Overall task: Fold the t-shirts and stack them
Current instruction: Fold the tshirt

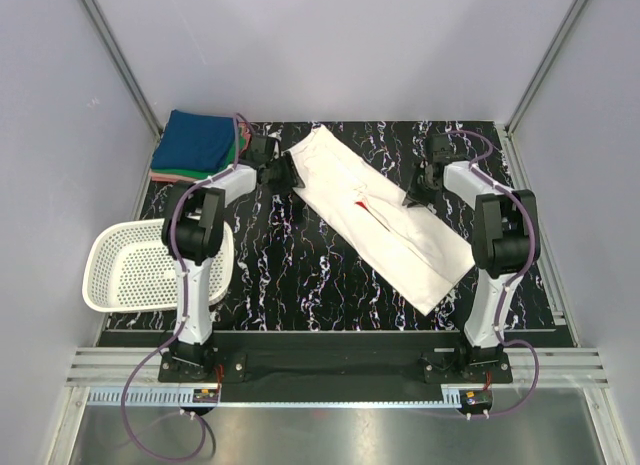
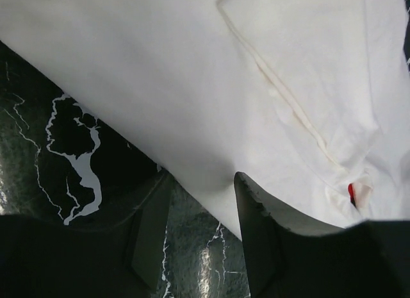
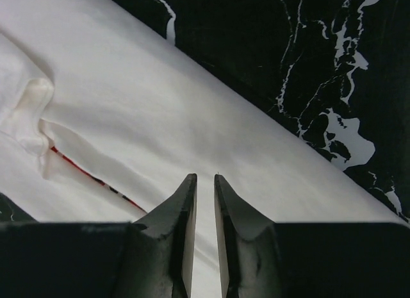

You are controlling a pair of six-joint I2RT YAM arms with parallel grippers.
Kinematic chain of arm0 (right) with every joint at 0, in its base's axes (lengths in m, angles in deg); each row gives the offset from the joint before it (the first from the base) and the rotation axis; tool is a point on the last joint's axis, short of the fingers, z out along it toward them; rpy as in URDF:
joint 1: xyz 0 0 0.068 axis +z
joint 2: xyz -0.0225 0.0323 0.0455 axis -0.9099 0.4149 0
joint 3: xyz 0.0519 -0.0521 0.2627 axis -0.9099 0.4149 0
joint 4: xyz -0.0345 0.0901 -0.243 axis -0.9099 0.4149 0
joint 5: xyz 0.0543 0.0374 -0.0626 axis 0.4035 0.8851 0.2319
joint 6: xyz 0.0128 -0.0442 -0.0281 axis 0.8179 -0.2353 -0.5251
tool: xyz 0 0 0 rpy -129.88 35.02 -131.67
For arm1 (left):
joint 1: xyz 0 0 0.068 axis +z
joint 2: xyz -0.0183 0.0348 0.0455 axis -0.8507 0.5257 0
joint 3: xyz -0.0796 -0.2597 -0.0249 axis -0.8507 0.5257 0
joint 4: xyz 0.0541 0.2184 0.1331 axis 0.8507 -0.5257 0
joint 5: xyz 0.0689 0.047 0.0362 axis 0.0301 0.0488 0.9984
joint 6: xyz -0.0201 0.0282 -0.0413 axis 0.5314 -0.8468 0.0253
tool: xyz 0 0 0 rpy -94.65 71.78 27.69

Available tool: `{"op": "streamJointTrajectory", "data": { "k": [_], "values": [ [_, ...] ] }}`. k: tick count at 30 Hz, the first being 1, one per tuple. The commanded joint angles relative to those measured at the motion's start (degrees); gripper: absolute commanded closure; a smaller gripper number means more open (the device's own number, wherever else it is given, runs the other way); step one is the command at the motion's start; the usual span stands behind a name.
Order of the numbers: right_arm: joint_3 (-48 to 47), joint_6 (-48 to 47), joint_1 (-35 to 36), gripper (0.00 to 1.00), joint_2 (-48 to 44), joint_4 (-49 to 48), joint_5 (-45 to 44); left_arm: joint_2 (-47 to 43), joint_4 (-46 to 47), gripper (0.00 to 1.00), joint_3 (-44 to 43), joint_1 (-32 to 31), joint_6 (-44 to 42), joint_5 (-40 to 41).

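White t-shirt [image 1: 340,180], folded lengthwise into a long band, is lying flat at centre, running from 11 o'clock to 4 o'clock. A sliver of red print [image 1: 360,204] is showing along its middle seam. The folded stack [image 1: 195,150], blue shirt [image 1: 200,135] uppermost over green and pink layers, is sitting at 10 o'clock.

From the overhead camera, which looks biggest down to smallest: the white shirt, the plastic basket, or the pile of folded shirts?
1. white t-shirt
2. mesh basket, partly hidden by an arm
3. folded shirt stack
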Motion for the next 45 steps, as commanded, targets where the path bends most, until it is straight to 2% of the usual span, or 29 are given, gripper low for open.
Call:
{"op": "streamJointTrajectory", "data": {
  "k": [1,3,5,9,16,24,32,45],
  "values": [
    [-0.63,-1.98,-1.60,0.76,1.38,-1.12,1.04,-0.38,3.26,0.52,-2.62,-0.07,2.69,-1.87],
    [-0.63,-2.59,-1.60,0.78,2.87,-0.51,-0.27,-2.12,0.88,0.53,-2.27,-0.42,2.16,2.86],
    [0.16,-2.59,-1.68,0.78,3.23,-0.42,-0.63,-4.58,2.35,0.53,1.05,-0.51,2.33,6.20],
    [2.53,-2.42,-1.60,0.78,1.74,-2.70,-0.28,-8.46,7.36,0.53,1.87,-1.21,4.44,5.08],
    [2.89,-2.51,-1.86,0.83,1.38,-2.88,-1.16,-7.50,10.62,0.54,1.25,-3.93,8.22,-1.34],
    [3.77,-2.24,-2.56,0.88,2.09,-3.58,-0.81,-2.84,9.66,0.55,3.09,-5.52,9.10,-1.52],
    [3.68,-1.71,-3.00,0.88,0.95,-2.97,-0.63,1.11,0.97,0.55,-1.55,-5.34,7.26,1.12],
    [4.99,-0.49,-3.18,0.87,-3.54,1.25,-3.35,-0.73,-0.63,0.55,-2.00,-2.18,6.46,3.85]
  ]
}}
